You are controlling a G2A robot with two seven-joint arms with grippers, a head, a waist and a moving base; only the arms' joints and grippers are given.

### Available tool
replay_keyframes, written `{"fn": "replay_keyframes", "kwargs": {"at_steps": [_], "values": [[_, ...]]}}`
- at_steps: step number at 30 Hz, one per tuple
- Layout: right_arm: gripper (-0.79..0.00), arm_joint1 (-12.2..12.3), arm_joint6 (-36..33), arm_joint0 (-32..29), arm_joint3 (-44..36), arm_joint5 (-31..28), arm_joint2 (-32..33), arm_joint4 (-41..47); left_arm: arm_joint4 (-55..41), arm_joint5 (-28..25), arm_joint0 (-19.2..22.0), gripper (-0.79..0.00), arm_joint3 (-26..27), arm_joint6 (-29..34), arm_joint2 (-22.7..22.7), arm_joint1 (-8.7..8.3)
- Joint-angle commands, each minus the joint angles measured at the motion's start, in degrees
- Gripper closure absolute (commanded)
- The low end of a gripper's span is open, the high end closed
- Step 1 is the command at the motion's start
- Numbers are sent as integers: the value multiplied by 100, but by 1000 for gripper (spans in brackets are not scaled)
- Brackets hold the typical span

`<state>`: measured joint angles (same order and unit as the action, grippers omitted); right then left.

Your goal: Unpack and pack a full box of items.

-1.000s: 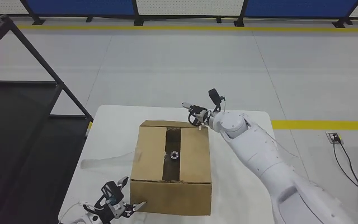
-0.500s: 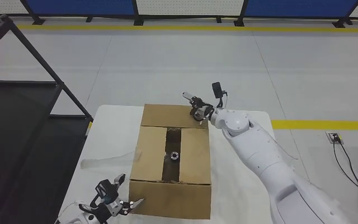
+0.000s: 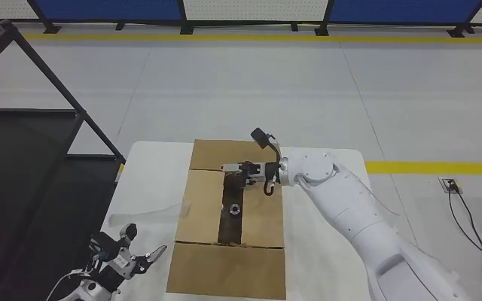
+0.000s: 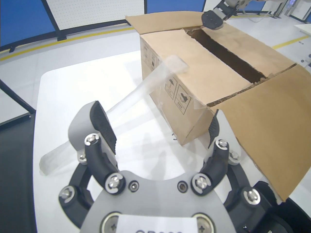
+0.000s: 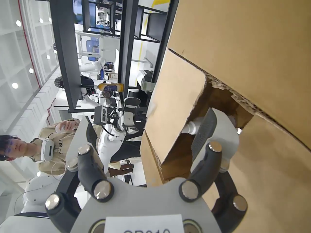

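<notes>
the left hand (image 4: 155, 117) hangs released by a near corner of the box (image 3: 260, 218), which sits mid-way on the counter (image 3: 151, 173); its cardboard flaps look stiff yet light, best lifted by a free edge; the right hand (image 5: 148, 122), also released, has one finger inside the far slot.

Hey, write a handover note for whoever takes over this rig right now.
Left gripper: open, empty, by the box, near corner.
Right gripper: open, straddling a long flap at the far end of the slit.
Tape runs from the box side to the table.
Done: tape off the seam, both end flaps open.
To do: open long flaps, unpack items, repack.
</notes>
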<state>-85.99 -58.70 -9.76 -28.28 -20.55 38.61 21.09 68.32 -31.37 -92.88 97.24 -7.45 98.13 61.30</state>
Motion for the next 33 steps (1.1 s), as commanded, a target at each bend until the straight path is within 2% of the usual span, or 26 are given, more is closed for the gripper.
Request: {"fn": "replay_keyframes", "kwargs": {"at_steps": [1,5,8,11,18,23,33], "values": [[-785,-2,16,-1,3,-6,0,10,81,393,80,-785,-13,207,-117,22],[-785,-2,29,-25,-21,-9,3,15,77,1040,248,-785,-47,517,-378,77],[-785,43,-449,-224,-332,-181,72,128,263,1434,355,-785,-22,661,-581,110],[-785,65,-607,-293,-455,-49,96,78,425,1636,424,-785,25,724,-778,138],[-785,-30,-812,-367,-533,251,10,28,593,1580,514,-785,27,750,-955,157],[-785,-170,-340,-282,-271,574,-125,-228,659,1501,513,-785,50,709,-1009,162],[-785,-447,-464,-151,234,609,-216,-182,710,1504,477,-785,9,593,-1012,174]]}}
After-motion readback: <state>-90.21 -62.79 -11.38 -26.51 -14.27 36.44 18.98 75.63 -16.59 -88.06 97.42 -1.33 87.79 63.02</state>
